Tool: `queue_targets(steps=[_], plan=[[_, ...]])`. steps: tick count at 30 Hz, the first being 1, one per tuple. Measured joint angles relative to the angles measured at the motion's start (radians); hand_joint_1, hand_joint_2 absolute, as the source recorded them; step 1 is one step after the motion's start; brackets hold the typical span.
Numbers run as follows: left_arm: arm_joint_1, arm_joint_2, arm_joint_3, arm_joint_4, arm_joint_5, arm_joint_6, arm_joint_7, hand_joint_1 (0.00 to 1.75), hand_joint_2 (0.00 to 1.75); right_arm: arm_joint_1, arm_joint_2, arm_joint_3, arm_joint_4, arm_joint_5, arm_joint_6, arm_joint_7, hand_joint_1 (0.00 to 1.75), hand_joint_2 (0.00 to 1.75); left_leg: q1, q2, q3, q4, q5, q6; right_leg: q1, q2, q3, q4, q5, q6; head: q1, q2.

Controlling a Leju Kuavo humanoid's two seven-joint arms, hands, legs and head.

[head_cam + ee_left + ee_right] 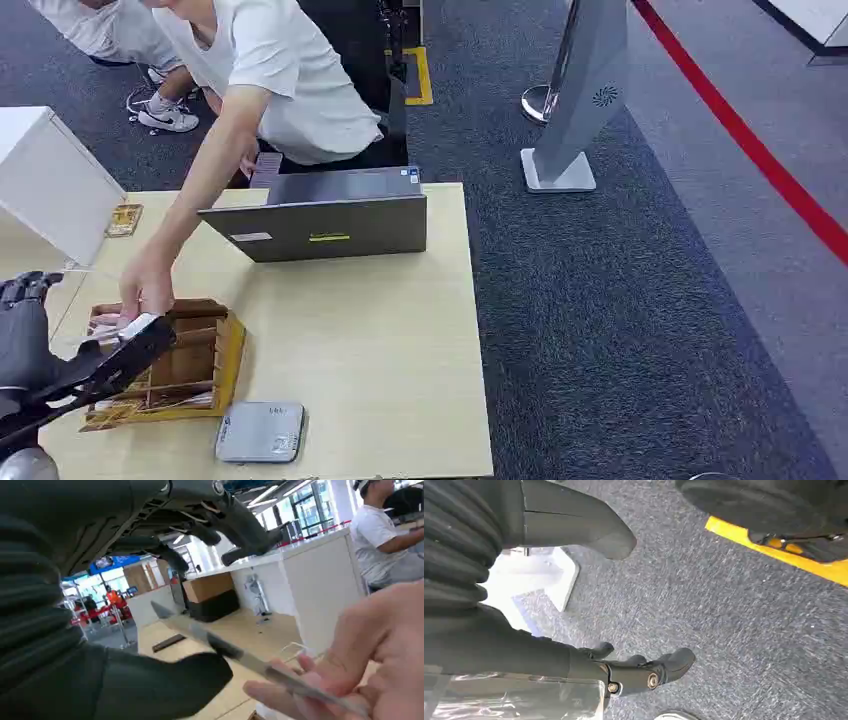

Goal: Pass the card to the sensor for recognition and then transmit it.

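your left hand (pixel 95 365) sits at the table's (pixel 380 340) near-left corner, over the wooden slotted rack (pixel 225 350). the card (pixel 138 325) lies at its fingertips, with the person's hand (pixel 145 290) on the card's far end. from the head view you can't tell if your fingers really clamp it. in the left wrist view the card (pixel 240 655) is edge-on and blurred, its face unreadable. there its long axis runs from your thumb (pixel 165 680) out to the person's fingers (pixel 300 690), who pinch it. the thumb touches the card and the dark fingers (pixel 240 525) are spread well above it, so a real grip can't be confirmed. your right hand (pixel 624 672) hangs over grey carpet (pixel 724 605), fingers loosely apart, holding nothing. the grey sensor pad (pixel 260 432) lies flat just beside the rack at the near edge. the laptop (pixel 320 215) sits at the far side.
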Motion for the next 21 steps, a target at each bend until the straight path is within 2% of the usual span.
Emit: queue_targets(steps=[3, 16, 18, 21], plan=[[0.0, 0.001, -0.008, -0.005, -0.005, -0.022, 0.001, 1.75, 1.75, -0.009, 0.0, -0.02, 0.013, 0.019, 0.005, -0.017, 0.0, 1.75, 0.0, 0.0, 0.0, 0.0, 0.0, 0.0, 0.0, 0.0, 0.0, 0.0, 0.0, 0.0, 0.0, 0.0], [0.004, 0.002, -0.017, -0.017, -0.004, -0.016, -0.014, 1.75, 1.75, -0.022, 0.0, -0.059, 0.037, 0.031, 0.011, -0.03, 0.0, 1.75, 0.0, 0.0, 0.0, 0.0, 0.0, 0.0, 0.0, 0.0, 0.0, 0.0, 0.0, 0.0, 0.0, 0.0], [0.006, 0.002, -0.017, -0.018, -0.001, -0.011, -0.019, 1.75, 1.75, -0.023, 0.0, -0.061, 0.04, 0.03, 0.01, -0.031, 0.0, 1.75, 0.0, 0.0, 0.0, 0.0, 0.0, 0.0, 0.0, 0.0, 0.0, 0.0, 0.0, 0.0, 0.0, 0.0], [0.015, 0.002, -0.019, -0.027, 0.001, 0.034, -0.024, 1.75, 1.75, -0.021, 0.0, -0.061, 0.041, 0.023, 0.006, -0.031, 0.0, 1.75, 0.0, 0.0, 0.0, 0.0, 0.0, 0.0, 0.0, 0.0, 0.0, 0.0, 0.0, 0.0, 0.0, 0.0]])
